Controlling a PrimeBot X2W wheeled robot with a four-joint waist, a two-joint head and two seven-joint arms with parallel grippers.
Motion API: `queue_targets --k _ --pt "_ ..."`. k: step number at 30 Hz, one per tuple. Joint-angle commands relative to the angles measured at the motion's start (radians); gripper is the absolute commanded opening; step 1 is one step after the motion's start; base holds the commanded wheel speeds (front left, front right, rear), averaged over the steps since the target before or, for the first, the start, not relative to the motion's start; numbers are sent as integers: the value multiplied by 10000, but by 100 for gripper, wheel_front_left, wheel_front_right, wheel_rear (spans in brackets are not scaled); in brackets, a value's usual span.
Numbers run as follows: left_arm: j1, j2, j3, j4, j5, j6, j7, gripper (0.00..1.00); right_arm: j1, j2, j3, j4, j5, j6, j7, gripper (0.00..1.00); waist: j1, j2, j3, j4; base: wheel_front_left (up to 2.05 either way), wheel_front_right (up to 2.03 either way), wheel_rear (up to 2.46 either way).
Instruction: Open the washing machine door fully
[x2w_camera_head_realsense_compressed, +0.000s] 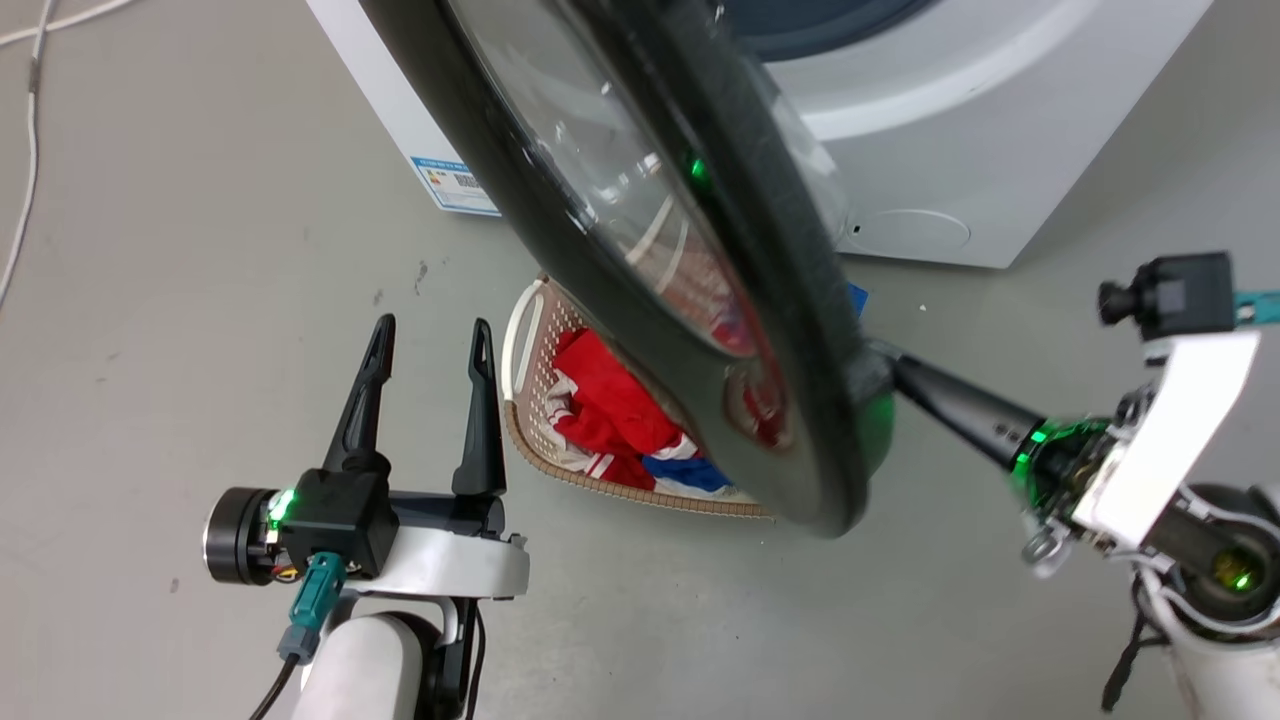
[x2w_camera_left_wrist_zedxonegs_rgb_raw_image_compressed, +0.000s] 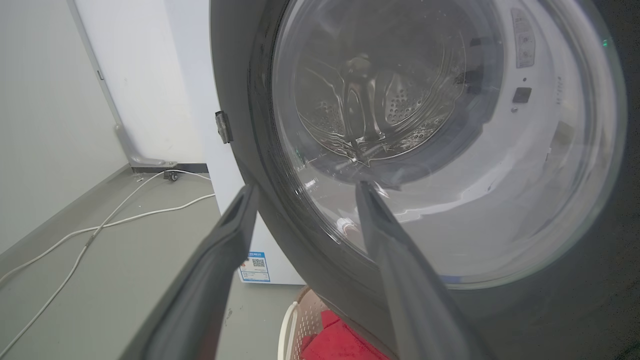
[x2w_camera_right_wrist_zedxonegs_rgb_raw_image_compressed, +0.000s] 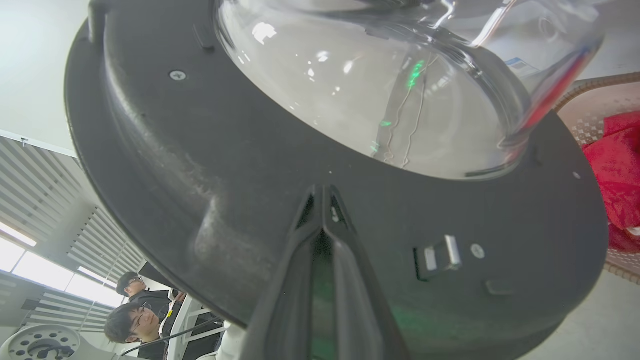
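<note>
The washing machine door (x2w_camera_head_realsense_compressed: 800, 350) stands swung out from the white washing machine (x2w_camera_head_realsense_compressed: 950, 120), seen nearly edge-on, its glass bowl facing the machine. The right end effector (x2w_camera_head_realsense_compressed: 880, 365) has its fingers pressed together, tips against the door's black inner rim just below the bowl. The left end effector (x2w_camera_head_realsense_compressed: 432, 325) hangs near the door's outer face, fingers apart and empty. Beneath the door, a laundry basket (x2w_camera_head_realsense_compressed: 530, 330) of red clothes (x2w_camera_head_realsense_compressed: 610, 400) sits on the floor (x2w_camera_head_realsense_compressed: 200, 250)
</note>
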Motion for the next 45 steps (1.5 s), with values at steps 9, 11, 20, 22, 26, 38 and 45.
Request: queue_targets --k 9,11,20,22,26,38,45 --pt "337 -3 9 145 192 -98 -24 100 723 441 836 -178 -2 29 1 0 1 0 -480 0 0 0 0" --pt "352 -3 -12 174 217 -119 -24 100 809 515 999 -149 -6 29 22 0 1 0 -551 12 0 0 0" --pt "477 -3 -88 222 225 -140 -24 100 1104 819 1748 28 -23 27 114 0 1 0 -764 86 0 0 0" --pt "482 -3 -114 223 224 -136 -24 100 1110 888 1902 66 -72 26 80 0 1 0 -783 112 0 0 0" --pt "491 -3 -128 235 230 -132 -24 100 1136 1041 2187 169 -120 26 -1 0 1 0 -825 145 0 0 0" --pt "890 -3 36 385 379 -188 -24 100 1394 728 1541 0 -792 18 -1973 69 1 0 -1483 -73 0 0 0" --pt "1258 -3 253 450 492 -281 -24 100 1678 95 873 122 -3473 17 -6066 100 1 0 -2004 -297 0 0 0"
